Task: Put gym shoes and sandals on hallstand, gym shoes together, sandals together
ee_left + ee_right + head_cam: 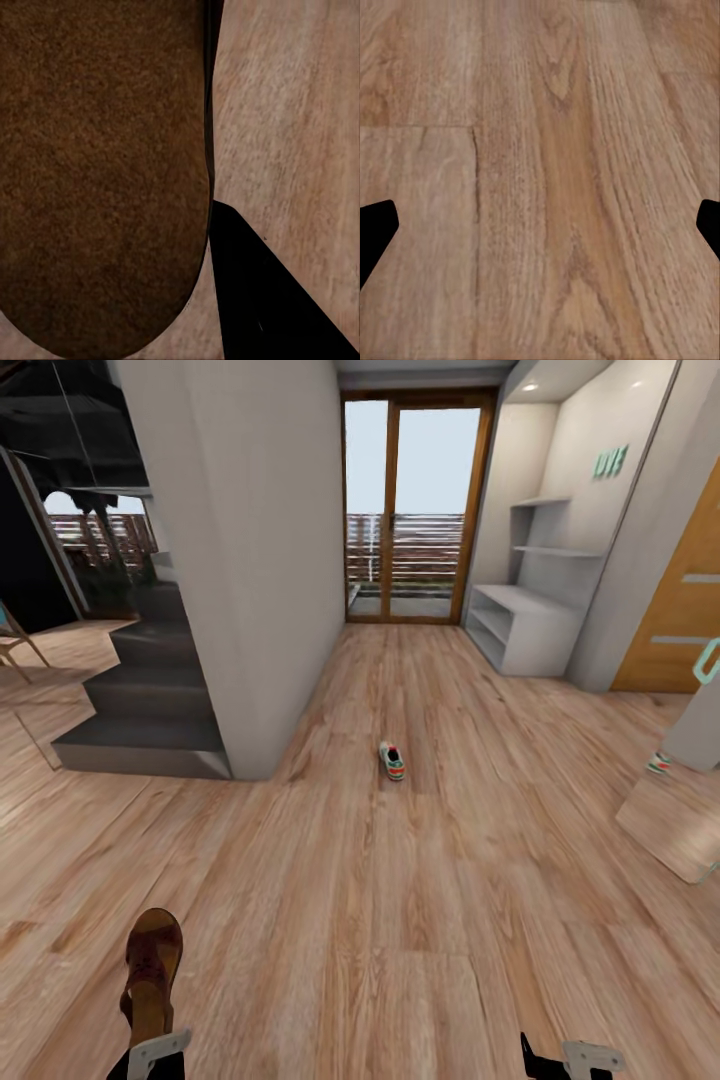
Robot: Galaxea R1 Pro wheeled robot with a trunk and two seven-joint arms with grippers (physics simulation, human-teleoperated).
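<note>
My left gripper (155, 1045) is shut on a dark brown sandal (152, 960), which sticks up out of it at the head view's lower left. The sandal's brown surface (97, 172) sits right against the camera in the left wrist view, beside one black finger (262, 300). One gym shoe (391, 760) lies on the corridor floor (400, 920) mid-corridor. A second gym shoe (658, 763) peeks out at the right edge beside a grey panel. My right gripper (570, 1055) (540, 225) hangs open over bare planks. The hallstand is in view.
A white shelf unit (520, 625) under teal lettering (610, 461) stands right of centre, next to glass doors (410, 510). Grey stairs (150, 710) and a wall corner (260, 610) flank the left. A leaning panel (680, 820) and an orange door (680, 610) are on the right.
</note>
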